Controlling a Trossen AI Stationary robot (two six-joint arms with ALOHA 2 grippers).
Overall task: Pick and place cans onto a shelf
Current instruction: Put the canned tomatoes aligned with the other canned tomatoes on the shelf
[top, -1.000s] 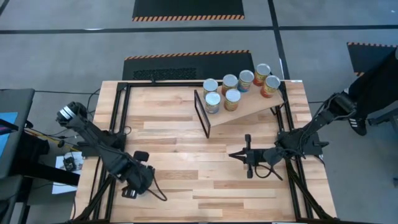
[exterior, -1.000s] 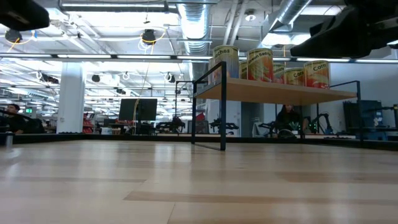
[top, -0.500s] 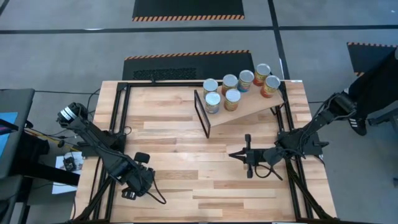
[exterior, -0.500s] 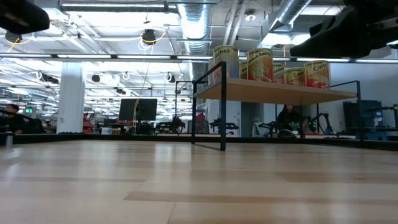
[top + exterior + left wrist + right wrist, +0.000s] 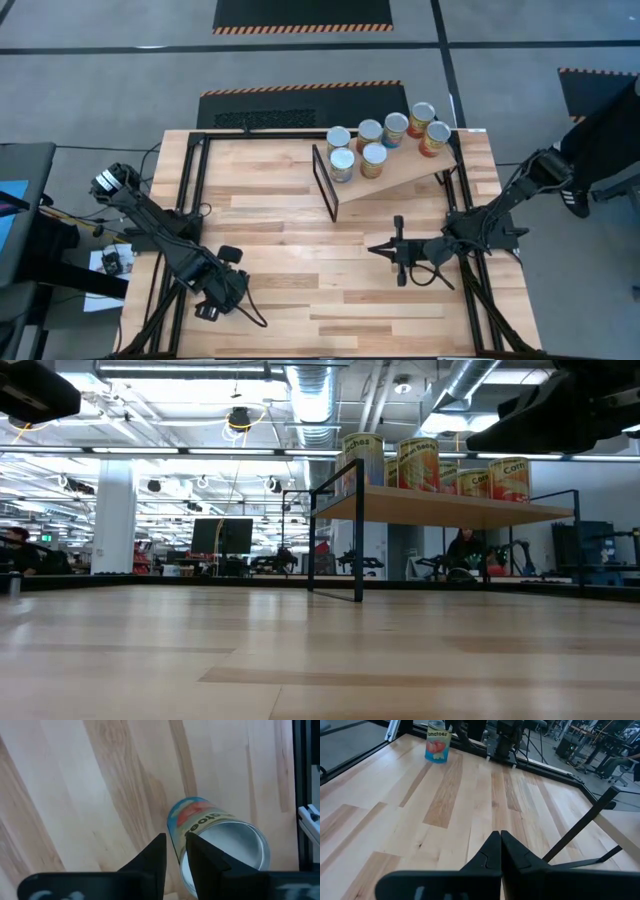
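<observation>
Seven cans (image 5: 384,143) stood on the tilted shelf (image 5: 405,173) at the table's far side. The left gripper (image 5: 175,850), fingers nearly together and empty, hovered over a tomato can (image 5: 216,846) at the near left; the right gripper (image 5: 500,842) waited fully closed, holding nothing.

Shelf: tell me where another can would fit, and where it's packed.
On the shelf, seven cans crowd the far edge, in a cluster running from the black end frame to the opposite corner. The bare strip is the board's near edge, between those cans and the tabletop; it is widest toward the right end effector.
</observation>
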